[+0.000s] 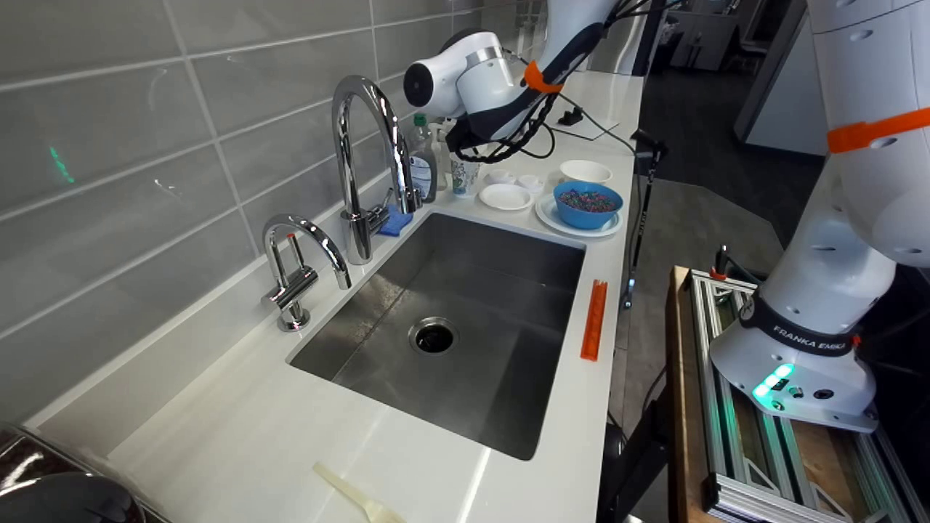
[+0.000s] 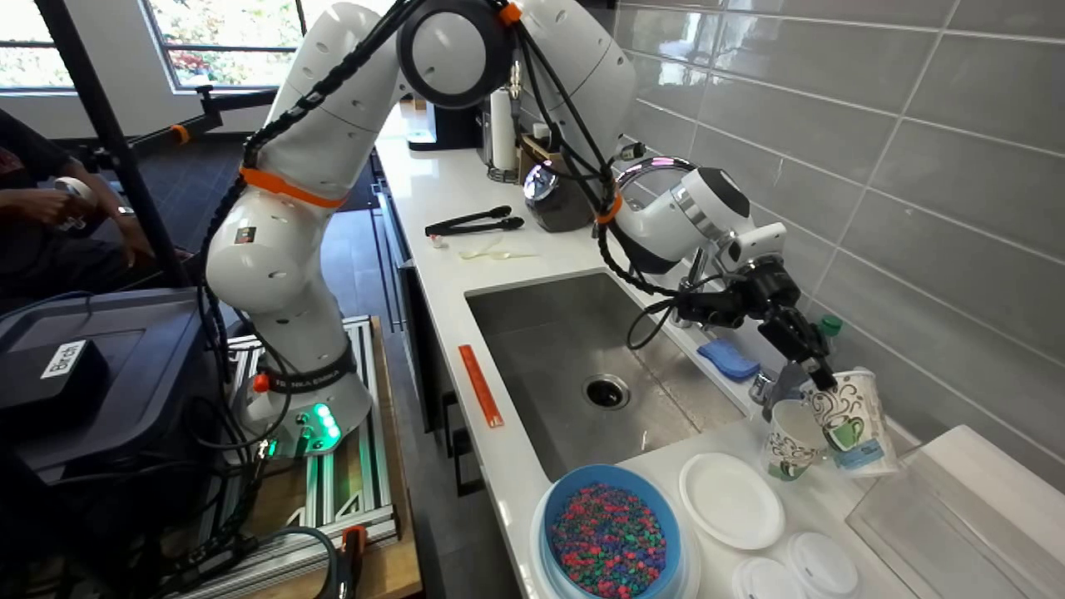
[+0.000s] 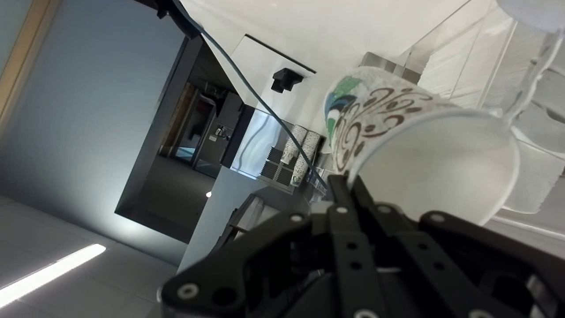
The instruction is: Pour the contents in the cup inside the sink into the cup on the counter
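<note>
A grey tiled wall [image 1: 123, 131] backs a white counter [image 1: 218, 436], with a steel sink [image 1: 487, 312] let into it. The gripper [image 3: 350, 182] is clamped on the rim of a patterned paper cup [image 3: 423, 150], judged to be the pouring one; the cup is tilted, over the counter just past the sink's end, not above it. A second cup [image 2: 790, 441] stands on the counter just beside it; contact between the two cannot be determined. A clear stream of liquid is discernible at the held cup's rim, so the pour is under way. Hazards noted: the grip bears on one edge only, and thin paper may buckle or swivel under load, throwing contents wide of the receiving mouth. Poor alignment could let the held cup's body tip the standing one. Any spill would probably reach the white plate [image 2: 732, 501] and the clear box [image 2: 940, 516], both close by.
</note>
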Action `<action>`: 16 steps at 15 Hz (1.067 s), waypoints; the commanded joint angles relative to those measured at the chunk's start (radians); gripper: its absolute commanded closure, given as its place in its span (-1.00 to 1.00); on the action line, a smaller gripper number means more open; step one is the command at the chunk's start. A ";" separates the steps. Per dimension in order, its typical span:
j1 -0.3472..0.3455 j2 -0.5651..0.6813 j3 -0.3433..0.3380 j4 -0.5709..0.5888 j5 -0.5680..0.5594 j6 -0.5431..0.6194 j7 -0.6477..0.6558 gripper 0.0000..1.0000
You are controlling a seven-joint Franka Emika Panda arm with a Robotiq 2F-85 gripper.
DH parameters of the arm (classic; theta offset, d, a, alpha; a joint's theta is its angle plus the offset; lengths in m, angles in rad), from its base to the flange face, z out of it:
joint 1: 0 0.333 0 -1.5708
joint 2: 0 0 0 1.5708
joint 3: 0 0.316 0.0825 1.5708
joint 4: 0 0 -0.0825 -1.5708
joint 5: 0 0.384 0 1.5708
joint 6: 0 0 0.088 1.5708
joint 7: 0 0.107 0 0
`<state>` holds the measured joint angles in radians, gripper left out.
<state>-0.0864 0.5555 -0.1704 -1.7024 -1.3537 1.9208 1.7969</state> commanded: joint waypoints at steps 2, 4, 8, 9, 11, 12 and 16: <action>0.004 0.016 0.003 0.016 -0.045 -0.039 0.044 0.98; 0.004 0.016 0.003 0.015 -0.050 -0.041 0.046 0.98; 0.004 0.014 0.004 0.014 -0.058 -0.044 0.053 0.98; 0.004 0.013 0.004 0.014 -0.059 -0.044 0.054 0.98; 0.004 0.012 0.004 0.013 -0.063 -0.045 0.057 0.98; 0.004 0.012 0.004 0.013 -0.066 -0.046 0.059 0.98; 0.005 0.009 0.004 0.010 -0.078 -0.051 0.066 0.98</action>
<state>-0.0864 0.5555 -0.1704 -1.7018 -1.3888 1.9128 1.8222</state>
